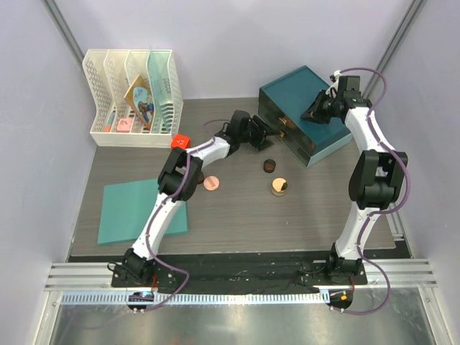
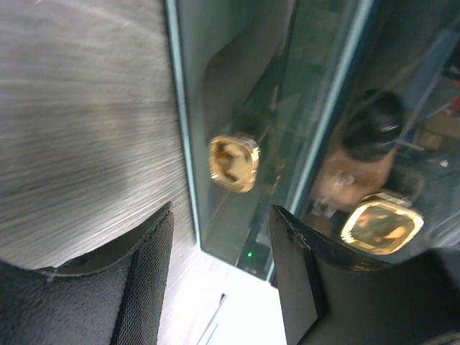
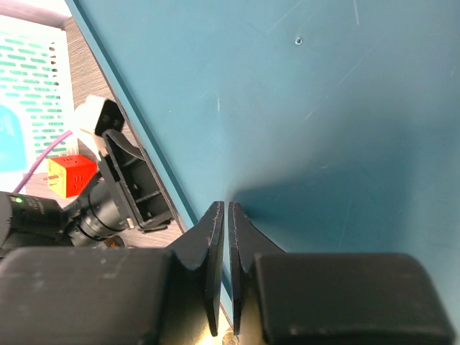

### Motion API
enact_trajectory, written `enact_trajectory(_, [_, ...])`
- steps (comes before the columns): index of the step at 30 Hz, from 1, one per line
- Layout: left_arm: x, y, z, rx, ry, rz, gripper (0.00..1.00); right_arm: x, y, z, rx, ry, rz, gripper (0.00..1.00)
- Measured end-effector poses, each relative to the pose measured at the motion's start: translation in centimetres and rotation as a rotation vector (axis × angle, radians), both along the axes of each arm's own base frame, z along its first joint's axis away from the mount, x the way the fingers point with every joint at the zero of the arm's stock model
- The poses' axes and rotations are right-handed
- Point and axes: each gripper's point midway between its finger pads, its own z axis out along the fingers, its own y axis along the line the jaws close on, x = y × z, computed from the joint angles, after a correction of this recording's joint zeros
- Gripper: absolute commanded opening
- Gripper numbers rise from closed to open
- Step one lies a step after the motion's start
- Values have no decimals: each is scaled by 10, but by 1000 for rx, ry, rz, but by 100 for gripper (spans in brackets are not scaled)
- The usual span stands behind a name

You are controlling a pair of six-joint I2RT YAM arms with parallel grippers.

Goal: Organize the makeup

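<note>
On the table in the top view lie a dark brown round jar [image 1: 269, 166], a peach jar with a dark part [image 1: 279, 187] and a pink round compact [image 1: 210, 182]. My left gripper [image 1: 267, 134] is stretched toward the front of the teal drawer box [image 1: 302, 90]. In the left wrist view it [image 2: 219, 241] is open, nothing between its fingers [image 2: 147, 277], and a gold knob [image 2: 233, 163] on the glassy drawer front lies just beyond the tips. My right gripper [image 3: 223, 215] is shut and empty over the box's teal top [image 3: 323, 108], near its front edge.
A white rack [image 1: 133, 97] with a picture card stands at the back left. A small red cube [image 1: 180, 141] sits beside it. A flat teal mat [image 1: 136, 208] lies at the front left. A second gold knob [image 2: 381, 224] shows on the box front.
</note>
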Motion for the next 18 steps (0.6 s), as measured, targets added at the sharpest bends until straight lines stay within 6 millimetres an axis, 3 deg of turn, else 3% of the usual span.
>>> enact_trajectory(7, [8, -4, 16, -14, -27, 8, 56, 0, 0, 0, 0, 3, 0, 13])
enact_trajectory(18, [8, -5, 4, 67, -10, 39, 57, 0, 0, -1, 1, 5, 0, 13])
